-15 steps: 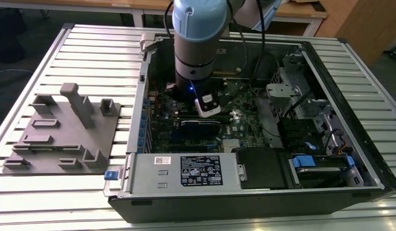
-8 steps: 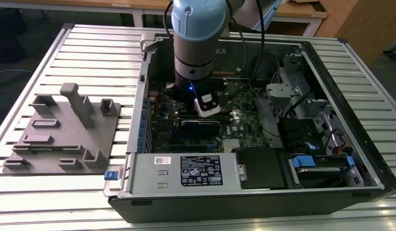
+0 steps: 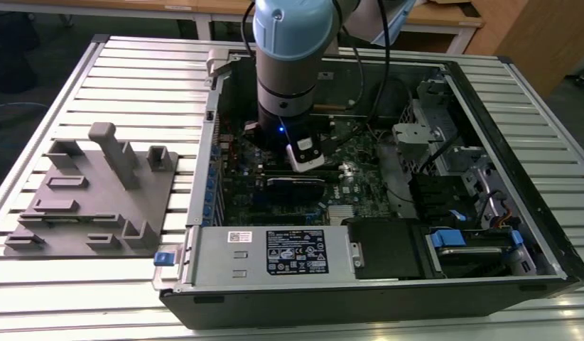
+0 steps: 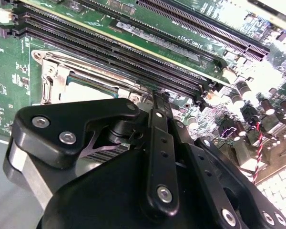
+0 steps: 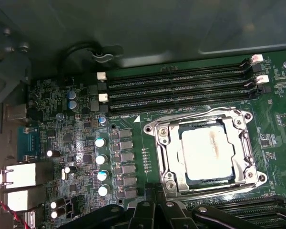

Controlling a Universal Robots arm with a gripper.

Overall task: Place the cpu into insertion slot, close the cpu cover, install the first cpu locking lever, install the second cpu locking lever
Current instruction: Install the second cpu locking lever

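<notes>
Jaws (image 4: 159, 102) first: in the second wrist view my 2 fingers (image 4: 158, 125) lie pressed together to a narrow tip with no gap between them, and I can see nothing held there. That tip hovers just above the near edge of the insertion slot (image 5: 205, 150) on the green circuit board (image 5: 133, 114). In the first wrist view the cpu (image 5: 203, 151) sits flat inside the slot, its dull silver top showing through the cut-out of the cpu cover (image 5: 245, 143), which lies down around it. Whether the 2 locking levers are latched I cannot make out. In the exterior view my arm (image 3: 290, 71) reaches down into the open computer case (image 3: 368, 277) on the slatted worktop (image 3: 141, 71), hiding the slot; a grey fixture (image 3: 88, 192) sits beside the case.
</notes>
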